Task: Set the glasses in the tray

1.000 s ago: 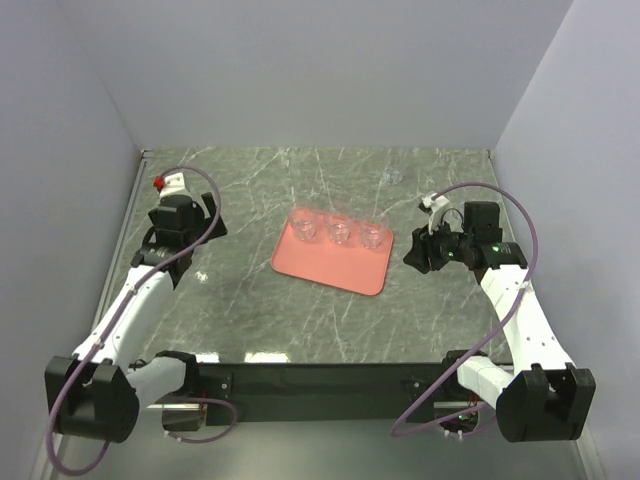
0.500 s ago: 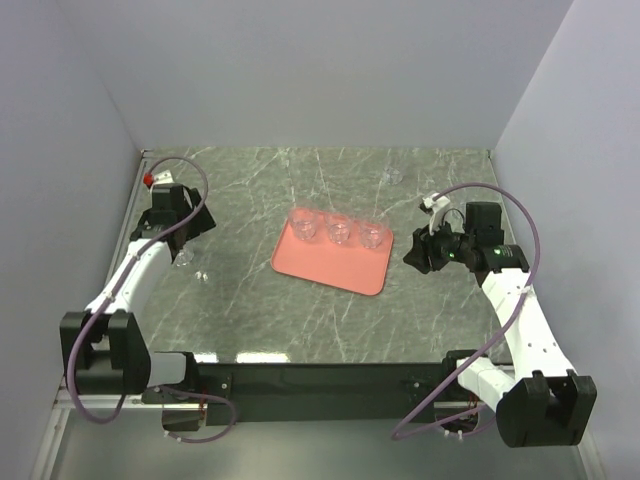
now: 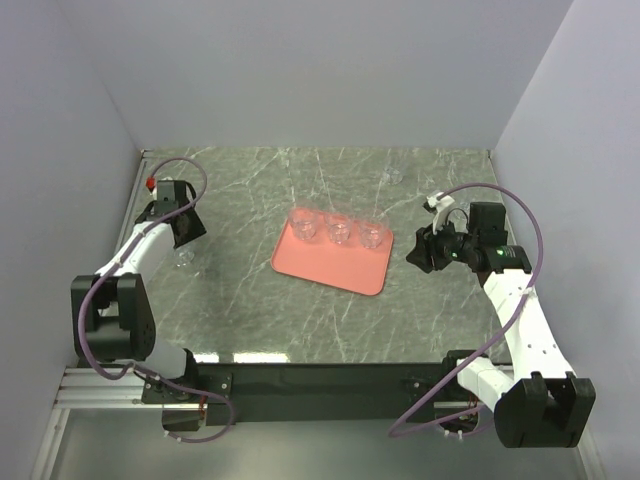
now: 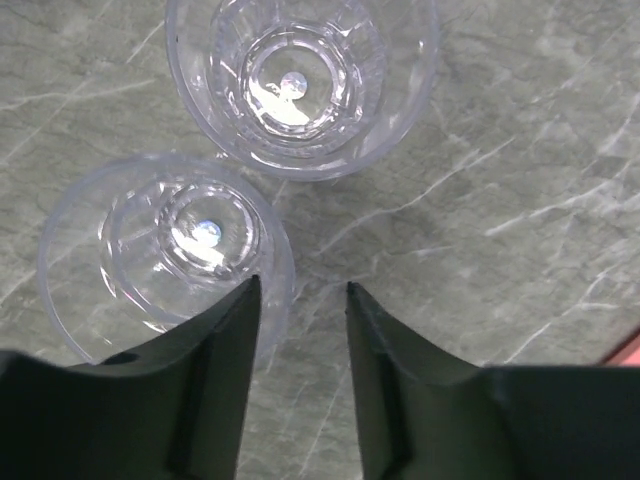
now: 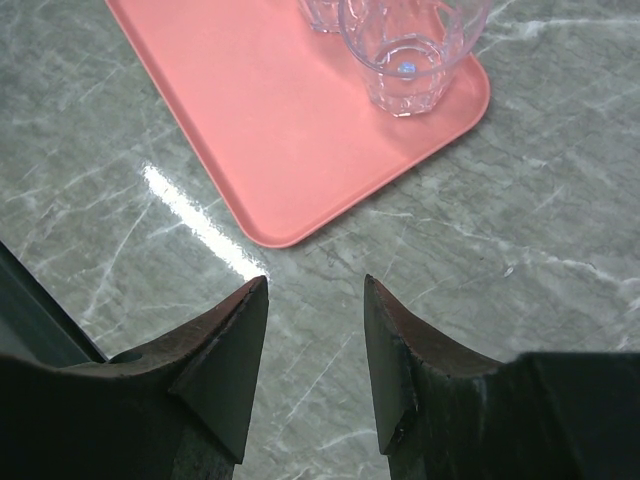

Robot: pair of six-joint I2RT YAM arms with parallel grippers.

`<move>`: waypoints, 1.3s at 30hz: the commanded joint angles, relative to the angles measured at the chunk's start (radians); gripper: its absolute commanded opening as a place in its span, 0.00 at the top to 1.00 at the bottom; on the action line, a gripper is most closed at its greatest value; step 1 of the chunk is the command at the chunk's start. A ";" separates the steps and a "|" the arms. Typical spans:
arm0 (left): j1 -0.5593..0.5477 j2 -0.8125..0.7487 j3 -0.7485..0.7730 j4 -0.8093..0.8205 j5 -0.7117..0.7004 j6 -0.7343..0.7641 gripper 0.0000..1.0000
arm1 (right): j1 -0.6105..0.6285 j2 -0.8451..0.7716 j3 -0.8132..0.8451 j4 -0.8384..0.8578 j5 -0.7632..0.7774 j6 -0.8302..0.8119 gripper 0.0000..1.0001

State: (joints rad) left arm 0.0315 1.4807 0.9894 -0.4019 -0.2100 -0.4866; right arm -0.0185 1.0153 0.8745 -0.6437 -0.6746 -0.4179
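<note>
The salmon-pink tray (image 3: 345, 268) lies mid-table with three clear glasses (image 3: 340, 232) in a row along its far edge. Two more glasses stand on the marble at the left: one (image 4: 300, 80) ahead of my left gripper (image 4: 300, 287), the other (image 4: 165, 250) with its rim under the left fingertip (image 4: 235, 320). The jaws stand apart with only marble and that rim's edge between them. Another glass (image 3: 392, 175) stands at the back right. Just right of the tray, my right gripper (image 3: 413, 250) is open and empty over the marble (image 5: 315, 280), with the tray's corner (image 5: 300, 130) and one glass (image 5: 410, 50) ahead.
Grey walls close in the table on the left, back and right. The left gripper (image 3: 188, 232) works close to the left wall. A black rail with both arm bases (image 3: 330, 380) runs along the near edge.
The left arm has lowered and its jaws have narrowed over the left glasses. The right arm has hardly moved.
</note>
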 commanded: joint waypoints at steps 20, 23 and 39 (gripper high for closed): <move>-0.008 -0.109 -0.003 -0.041 0.061 0.008 1.00 | -0.035 -0.040 -0.008 0.018 -0.029 -0.012 0.50; -0.022 -0.161 -0.026 -0.044 0.105 0.011 1.00 | -0.035 -0.038 -0.008 0.018 -0.029 -0.012 0.50; -0.369 -0.247 -0.014 -0.026 0.201 -0.032 1.00 | -0.043 -0.032 -0.011 0.021 -0.025 -0.013 0.50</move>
State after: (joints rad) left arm -0.2729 1.2537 0.9352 -0.4690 -0.0307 -0.4961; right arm -0.0528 1.0019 0.8745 -0.6434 -0.6899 -0.4179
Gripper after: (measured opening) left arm 0.063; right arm 0.506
